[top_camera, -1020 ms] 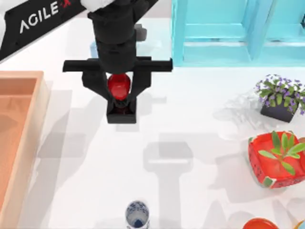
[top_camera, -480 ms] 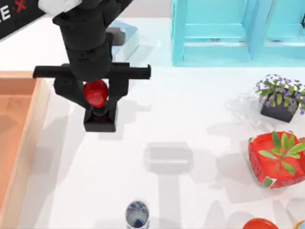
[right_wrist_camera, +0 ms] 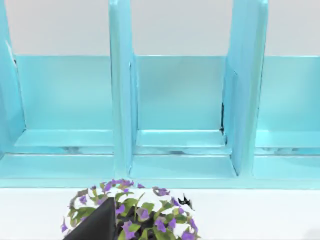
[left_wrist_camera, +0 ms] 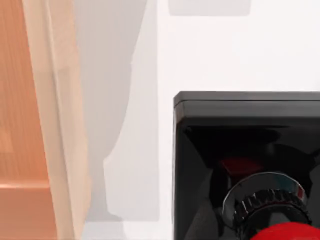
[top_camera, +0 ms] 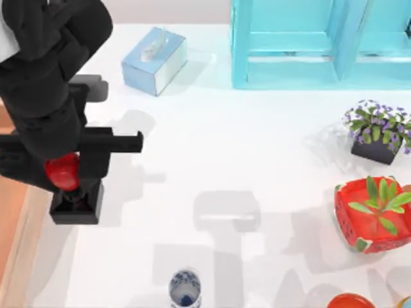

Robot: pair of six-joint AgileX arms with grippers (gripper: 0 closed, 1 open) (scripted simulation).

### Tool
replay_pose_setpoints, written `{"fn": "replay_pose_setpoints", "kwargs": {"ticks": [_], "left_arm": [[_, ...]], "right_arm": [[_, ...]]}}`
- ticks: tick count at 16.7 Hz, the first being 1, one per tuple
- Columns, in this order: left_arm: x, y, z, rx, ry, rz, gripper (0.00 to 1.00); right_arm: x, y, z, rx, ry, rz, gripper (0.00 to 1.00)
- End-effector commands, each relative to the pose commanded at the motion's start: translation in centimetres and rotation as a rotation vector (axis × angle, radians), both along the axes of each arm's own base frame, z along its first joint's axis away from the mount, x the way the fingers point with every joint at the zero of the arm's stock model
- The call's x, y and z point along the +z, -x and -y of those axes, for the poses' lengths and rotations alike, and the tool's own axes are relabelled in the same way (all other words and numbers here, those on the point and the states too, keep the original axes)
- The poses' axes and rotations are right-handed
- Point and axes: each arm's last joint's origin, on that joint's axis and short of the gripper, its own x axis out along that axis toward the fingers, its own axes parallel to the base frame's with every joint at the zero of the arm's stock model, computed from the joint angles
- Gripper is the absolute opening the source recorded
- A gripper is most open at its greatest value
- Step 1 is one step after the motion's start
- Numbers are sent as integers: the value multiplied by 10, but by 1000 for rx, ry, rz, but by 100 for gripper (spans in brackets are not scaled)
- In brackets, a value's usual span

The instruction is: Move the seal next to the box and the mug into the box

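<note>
Gripping the seal (top_camera: pixel 67 186) by its red knob, left gripper (top_camera: pixel 64 174) jaws narrow, just beside the box (top_camera: pixel 16 218)

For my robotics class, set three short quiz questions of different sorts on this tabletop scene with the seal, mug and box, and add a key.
1. True or false: the left end effector holds the seal beside the box.
2. Multiple choice: where is the mug? A) inside the box B) on the table's near edge, away from the box C) on the turquoise shelf.
3. Fill in: the tissue box is coloured light ____.

Key: 1 true; 2 B; 3 blue.
</note>
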Motion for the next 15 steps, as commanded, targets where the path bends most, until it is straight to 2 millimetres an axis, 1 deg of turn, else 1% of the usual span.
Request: {"fn": "replay_pose_setpoints", "kwargs": {"ticks": [4,6,12,14,15], "left_arm": [[-1,1,1,-9,-3,-3,0],[-5,0,1,-10,-4,-5,0],[-55,0,-1,-3,1,4,0],[-64,1,-1,-3,0,1,0],[-65,1,-1,-3,0,1,0]], "right_arm": [[0,0,0,0,0,0,100],[0,0,0,0,0,0,100],[0,0,0,0,0,0,100],[0,0,0,0,0,0,100],[0,0,0,0,0,0,100]]}}
